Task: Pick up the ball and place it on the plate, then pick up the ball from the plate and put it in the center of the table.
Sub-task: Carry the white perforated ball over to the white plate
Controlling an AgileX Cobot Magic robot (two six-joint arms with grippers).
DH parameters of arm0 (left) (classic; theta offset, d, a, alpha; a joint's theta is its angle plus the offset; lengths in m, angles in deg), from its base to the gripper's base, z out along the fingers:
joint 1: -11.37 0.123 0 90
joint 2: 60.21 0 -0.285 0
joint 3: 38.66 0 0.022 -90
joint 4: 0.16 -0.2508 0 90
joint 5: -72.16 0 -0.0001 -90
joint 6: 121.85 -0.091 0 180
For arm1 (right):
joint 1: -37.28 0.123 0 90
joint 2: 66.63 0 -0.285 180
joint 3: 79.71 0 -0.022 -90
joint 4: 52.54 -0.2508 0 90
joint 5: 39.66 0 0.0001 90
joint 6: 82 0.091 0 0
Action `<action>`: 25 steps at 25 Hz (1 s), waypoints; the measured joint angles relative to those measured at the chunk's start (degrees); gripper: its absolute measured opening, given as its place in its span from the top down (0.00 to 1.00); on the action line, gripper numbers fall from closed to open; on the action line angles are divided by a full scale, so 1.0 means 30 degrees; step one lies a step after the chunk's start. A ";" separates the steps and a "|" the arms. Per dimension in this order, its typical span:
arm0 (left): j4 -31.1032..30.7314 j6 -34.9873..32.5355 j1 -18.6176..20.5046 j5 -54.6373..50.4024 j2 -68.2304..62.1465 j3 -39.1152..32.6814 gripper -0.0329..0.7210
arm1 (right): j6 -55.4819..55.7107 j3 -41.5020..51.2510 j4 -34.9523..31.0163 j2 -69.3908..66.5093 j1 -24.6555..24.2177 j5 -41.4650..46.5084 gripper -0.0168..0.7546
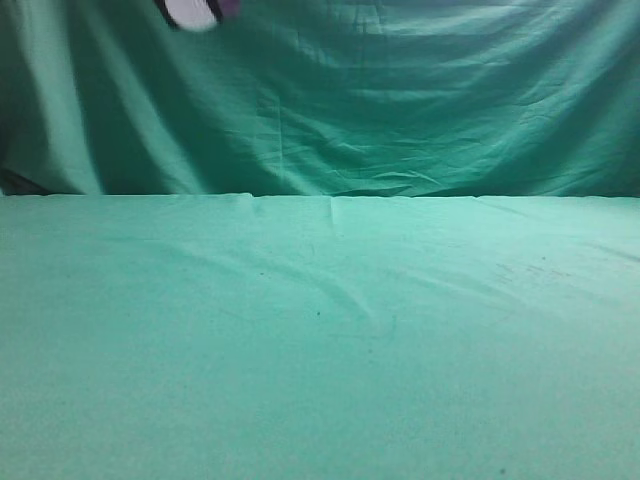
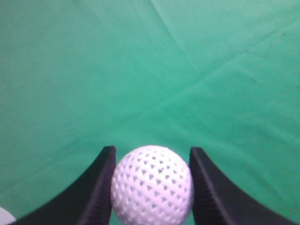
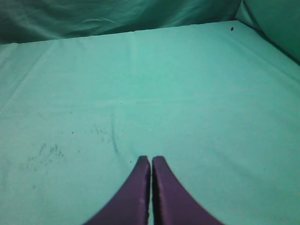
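Note:
The white dimpled ball point(image 2: 152, 187) sits between the two dark fingers of my left gripper point(image 2: 152, 150), which is shut on it and holds it above the green cloth table point(image 2: 140, 70). In the exterior view the ball point(image 1: 190, 12) shows at the top left edge, high above the table point(image 1: 320, 340), with bits of the fingers on either side. My right gripper point(image 3: 151, 161) is shut and empty, out of the exterior view. No plate shows clearly; a white sliver point(image 2: 4, 216) lies at the bottom left corner of the left wrist view.
A darker green cloth backdrop point(image 1: 380, 100) hangs behind the table's far edge and also shows in the right wrist view point(image 3: 93, 16). The tablecloth has shallow wrinkles point(image 1: 350, 300) and a few dark specks point(image 3: 47, 152).

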 joint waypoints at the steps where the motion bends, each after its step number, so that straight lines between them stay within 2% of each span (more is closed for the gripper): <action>1: -0.0186 0.0077 0.0000 0.0291 0.0690 -0.0383 0.54 | 0.0000 0.0000 -0.0213 0.0000 0.0000 -0.0117 0.98; 3: -0.0603 0.0084 0.0000 0.0992 0.2425 -0.1726 0.54 | 0.0000 0.0000 -0.1368 0.0000 0.0000 -0.1017 0.98; 8: -0.1876 0.1042 0.0000 0.1521 0.5872 -0.5940 0.54 | 0.0000 0.0000 -0.7574 0.0000 0.0000 -0.4848 0.98; 10: -0.2824 0.1973 0.0099 0.1521 0.6977 -0.7550 0.54 | 0.0000 0.0000 -0.9066 0.0000 0.0000 -0.5677 0.98; 13: -0.3271 0.3135 0.1146 0.1567 0.8378 -0.9385 0.54 | -0.0383 -0.0252 -0.9706 0.0000 0.0000 -0.4494 0.98; 17: -0.3426 0.3408 0.3552 0.1744 1.0120 -1.1394 0.54 | -0.2796 -0.2335 -0.9792 -0.0135 0.0000 -0.2557 0.98; 21: -0.3426 0.3451 0.5970 0.2232 1.0705 -1.2666 0.54 | -0.3756 -0.4748 -0.9792 -0.2920 0.0000 0.0996 0.98; 23: -0.3442 0.3451 0.6712 0.2660 1.0705 -1.2979 0.54 | -0.3796 -0.5618 -0.9792 -0.4666 0.0135 0.2830 0.98; 25: -0.3472 0.3451 0.7231 0.3243 1.0669 -1.3061 0.54 | -0.3900 -0.6040 -0.9792 -0.5798 0.0570 0.3434 0.98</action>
